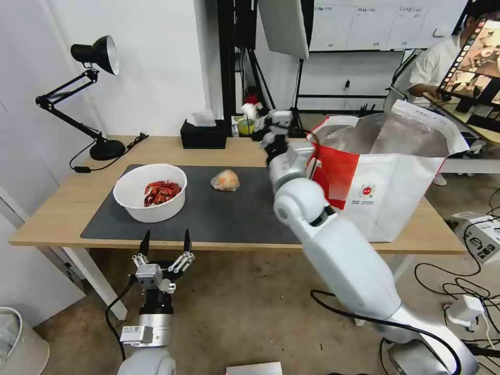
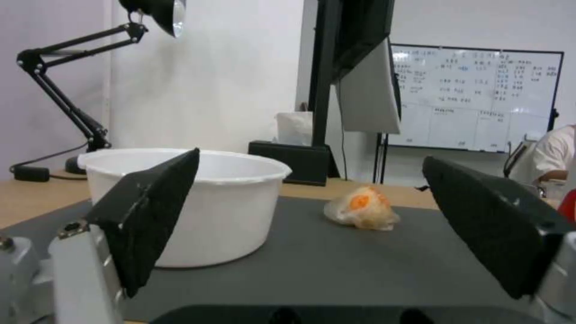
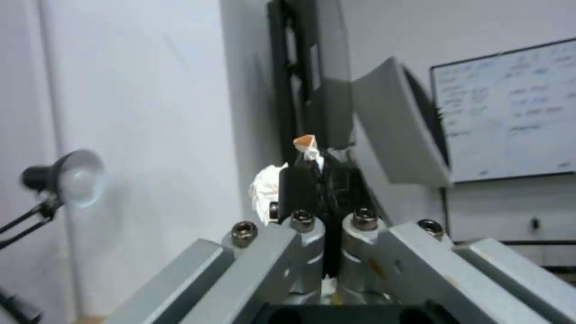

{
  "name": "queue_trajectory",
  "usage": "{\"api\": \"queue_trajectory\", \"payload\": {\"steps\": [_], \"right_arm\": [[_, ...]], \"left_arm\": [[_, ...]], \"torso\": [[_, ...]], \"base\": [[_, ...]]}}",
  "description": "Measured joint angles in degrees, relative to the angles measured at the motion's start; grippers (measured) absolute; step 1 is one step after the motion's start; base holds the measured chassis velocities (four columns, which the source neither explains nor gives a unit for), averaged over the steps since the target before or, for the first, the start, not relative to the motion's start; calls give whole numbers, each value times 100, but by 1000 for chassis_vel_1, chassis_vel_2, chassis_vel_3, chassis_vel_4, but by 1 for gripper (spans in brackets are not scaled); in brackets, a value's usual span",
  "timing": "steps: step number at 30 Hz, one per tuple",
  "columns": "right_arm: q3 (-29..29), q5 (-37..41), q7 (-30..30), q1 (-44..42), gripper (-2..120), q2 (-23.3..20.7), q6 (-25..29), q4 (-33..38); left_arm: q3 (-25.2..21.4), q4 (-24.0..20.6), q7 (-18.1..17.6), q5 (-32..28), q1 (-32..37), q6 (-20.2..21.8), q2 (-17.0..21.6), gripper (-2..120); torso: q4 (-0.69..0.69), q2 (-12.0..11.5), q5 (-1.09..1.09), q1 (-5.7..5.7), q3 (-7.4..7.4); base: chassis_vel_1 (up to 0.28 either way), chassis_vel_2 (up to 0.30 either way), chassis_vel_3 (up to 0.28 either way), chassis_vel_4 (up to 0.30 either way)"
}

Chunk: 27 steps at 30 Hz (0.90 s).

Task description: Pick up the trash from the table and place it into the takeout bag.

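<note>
Down low, the left gripper (image 1: 165,245) waits with jaws apart. On the table (image 1: 52,219), the bowl (image 1: 150,192) and orange lump (image 1: 225,180) remain (two pieces left). Farther back, the right gripper (image 1: 259,117) pinches the tissue wad (image 1: 251,109) beside the takeout bag (image 1: 385,182).

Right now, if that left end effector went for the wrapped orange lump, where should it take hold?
Probably from above, closing across the middle of the plastic-wrapped orange lump. It is a low, rounded bundle lying free on the mat, apart from the white bowl, with no handle. The left end effector is open.
</note>
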Motion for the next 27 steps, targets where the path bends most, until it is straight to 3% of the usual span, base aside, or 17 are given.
{"api": "queue_trajectory", "payload": {"steps": [5,11,23,27], "right_arm": [[463,-7,67,-203,0,-218,-68,316],[1048,3,507,-517,0,-452,-515,700],[1467,104,1427,-769,0,-630,-1338,985],[1516,322,1976,-743,0,-629,-1842,972]], "left_arm": [[12,0,0,3,-11,7,-3,100],[97,7,1,55,-21,22,-31,100],[202,29,1,125,-38,35,-48,100],[207,31,1,128,-35,38,-45,100]], "torso": [[0,0,0,0,0],[0,0,0,0,0],[0,0,0,0,0],[0,0,0,0,0]], "base": [[0,0,0,0],[0,0,0,0],[0,0,0,0],[0,0,0,0]]}}
